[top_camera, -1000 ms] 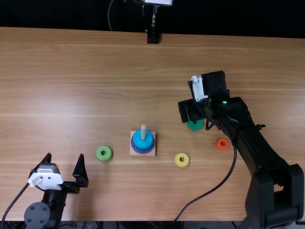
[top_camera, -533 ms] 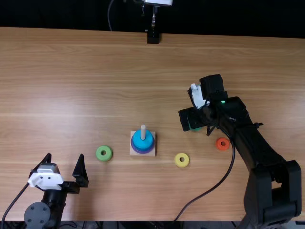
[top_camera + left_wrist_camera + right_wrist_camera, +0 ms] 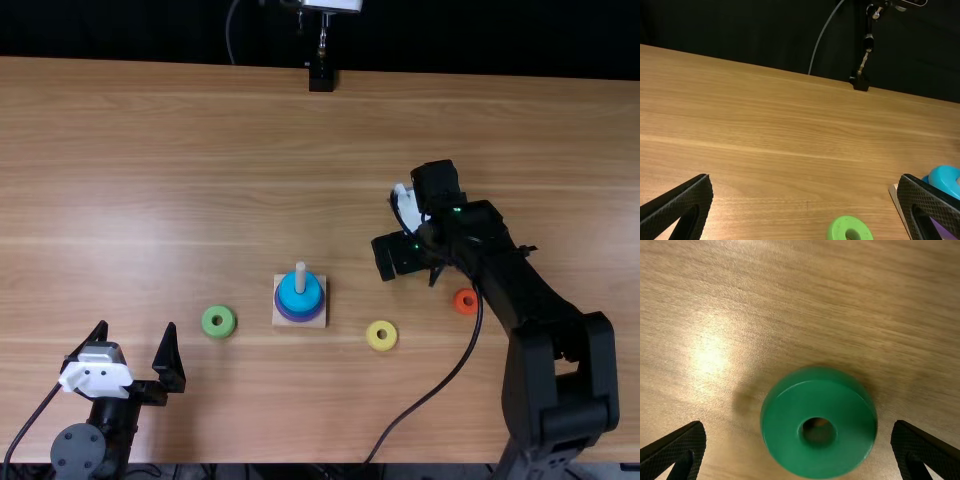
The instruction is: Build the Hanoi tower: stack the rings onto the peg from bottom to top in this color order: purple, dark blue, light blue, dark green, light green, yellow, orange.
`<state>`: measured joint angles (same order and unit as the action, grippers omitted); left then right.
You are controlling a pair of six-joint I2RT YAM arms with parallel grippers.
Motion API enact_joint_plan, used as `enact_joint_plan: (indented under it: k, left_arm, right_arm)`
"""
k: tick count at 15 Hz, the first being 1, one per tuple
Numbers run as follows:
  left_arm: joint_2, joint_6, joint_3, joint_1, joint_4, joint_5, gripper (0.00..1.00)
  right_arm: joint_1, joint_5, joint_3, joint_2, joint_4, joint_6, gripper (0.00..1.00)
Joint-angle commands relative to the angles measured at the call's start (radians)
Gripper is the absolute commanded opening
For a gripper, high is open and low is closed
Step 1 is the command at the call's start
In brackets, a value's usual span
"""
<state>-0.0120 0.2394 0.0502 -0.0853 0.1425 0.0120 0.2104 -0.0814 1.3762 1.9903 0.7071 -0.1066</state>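
Basically, w/ the R gripper (image 3: 799, 425) spread wide over the dk green ring (image 3: 790, 447) on the worktop (image 3: 840, 300), best ctr on it, drop straight down, squeeze evenly & lift lvl b4 heading to the peg (image 3: 300, 279).

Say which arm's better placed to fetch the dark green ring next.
Right, I'd say. The right tool is open over the dark green ring, a finger to each side. The left tool is far off, beyond the peg.
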Motion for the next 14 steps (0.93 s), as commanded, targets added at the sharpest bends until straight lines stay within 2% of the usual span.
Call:
enact_joint_plan:
  k: [1, 9, 10, 11, 13, 14]
  left_arm:
    - [0.012, -0.007, -0.05, 0.004, 0.014, 0.019, 1.0]
    - [0.012, -0.007, -0.05, 0.004, 0.014, 0.019, 1.0]
    - [0.012, -0.007, -0.05, 0.004, 0.014, 0.019, 1.0]
    - [0.012, -0.007, -0.05, 0.004, 0.014, 0.019, 1.0]
    - [0.012, -0.007, -0.05, 0.004, 0.014, 0.019, 1.0]
    - [0.012, -0.007, -0.05, 0.004, 0.014, 0.019, 1.0]
  right_arm:
    - [0.001, 0.004, 0.026, 0.027, -0.001, -0.006, 1.0]
    - [0.001, 0.006, 0.026, 0.051, -0.001, -0.004, 1.0]
    - [0.001, 0.006, 0.027, 0.056, -0.001, -0.002, 0.86]
    - [0.003, 0.004, 0.026, 0.056, -0.005, -0.004, 0.56]
    - [0.004, 0.002, 0.026, 0.056, -0.005, -0.009, 0.08]
    - [0.006, 0.002, 0.026, 0.056, -0.005, -0.013, 0.0]
